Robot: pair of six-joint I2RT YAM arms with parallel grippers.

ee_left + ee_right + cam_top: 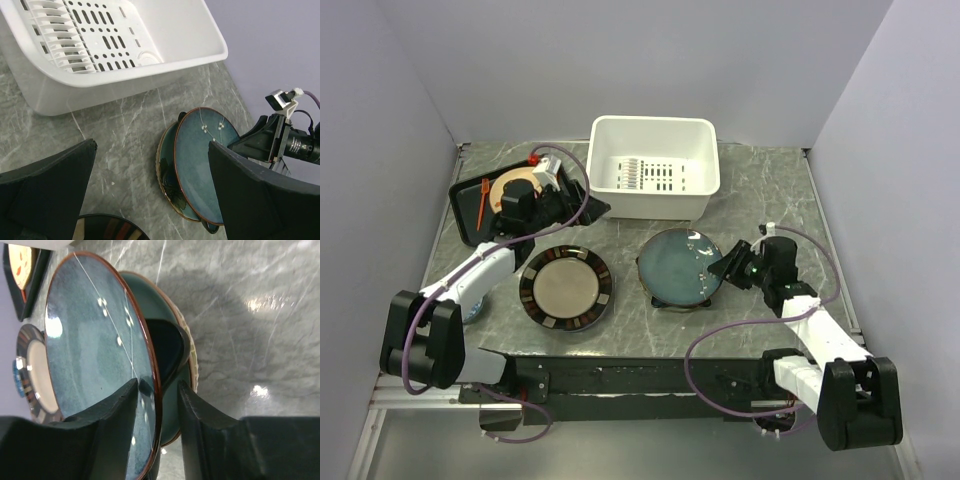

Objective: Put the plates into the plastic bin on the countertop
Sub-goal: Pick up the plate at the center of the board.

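plain pale lavender walls (520, 60) close in the bench on the back and both sides, meeting in straight corners. even overhead light leaves small bright glints on the glossy surfaces. a black metal rail (630, 378) runs along the near edge.

Black tray (463, 210) at far left of bench, beside side wall. Beige plate (512, 186) lies on it. Orange utensil (483, 201) rests on tray, just left of plate.
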